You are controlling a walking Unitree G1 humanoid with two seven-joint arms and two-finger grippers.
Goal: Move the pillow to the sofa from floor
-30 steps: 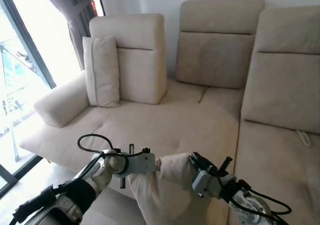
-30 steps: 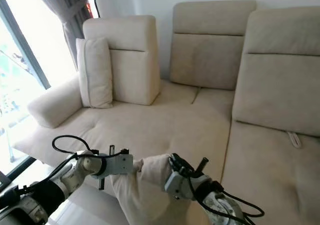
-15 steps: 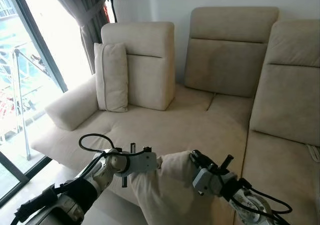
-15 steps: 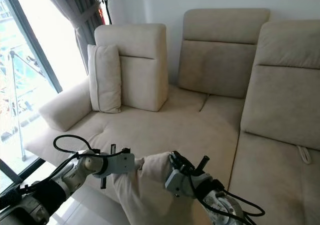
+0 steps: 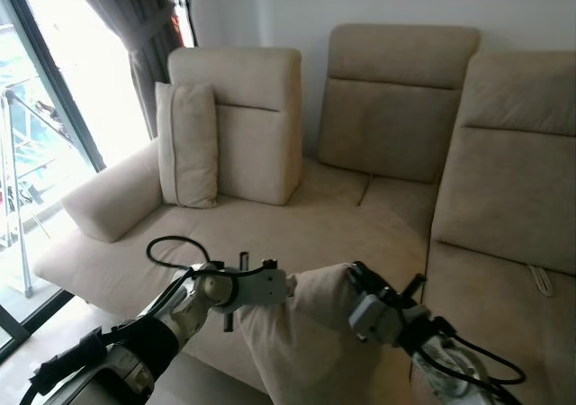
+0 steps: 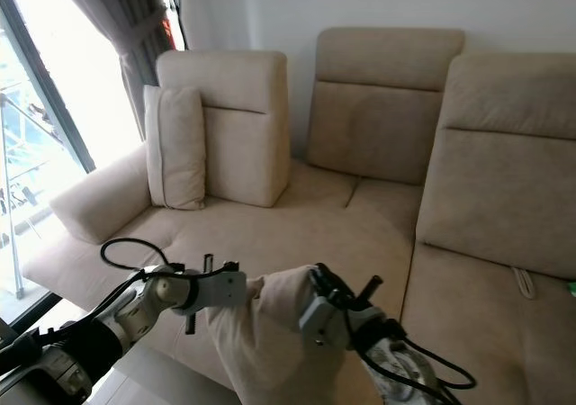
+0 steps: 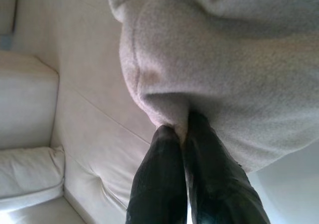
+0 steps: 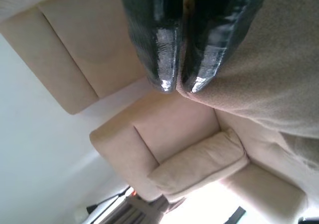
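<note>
A beige pillow [image 5: 301, 333] hangs between my two grippers in front of the beige sofa [image 5: 306, 220], above the sofa's front edge. My left gripper [image 5: 286, 290] is shut on the pillow's left corner; the left wrist view has its black fingers [image 7: 167, 179] pinching a fold of the pillow [image 7: 224, 74]. My right gripper [image 5: 353, 277] is shut on the pillow's right top corner, with its fingertips [image 8: 164, 79] pressed together on the pillow's edge [image 8: 249, 84].
A second beige cushion [image 5: 186, 144] leans upright against the sofa's left backrest. The armrest [image 5: 108, 202] lies at the left. A glass door and dark curtain [image 5: 144, 27] are further left. A strip of pale floor [image 5: 36, 324] runs before the sofa.
The view has shifted: the sofa sits lower and more to the left in the picture than half a second ago. The pillow and both grippers sit slightly higher against the seat.
</note>
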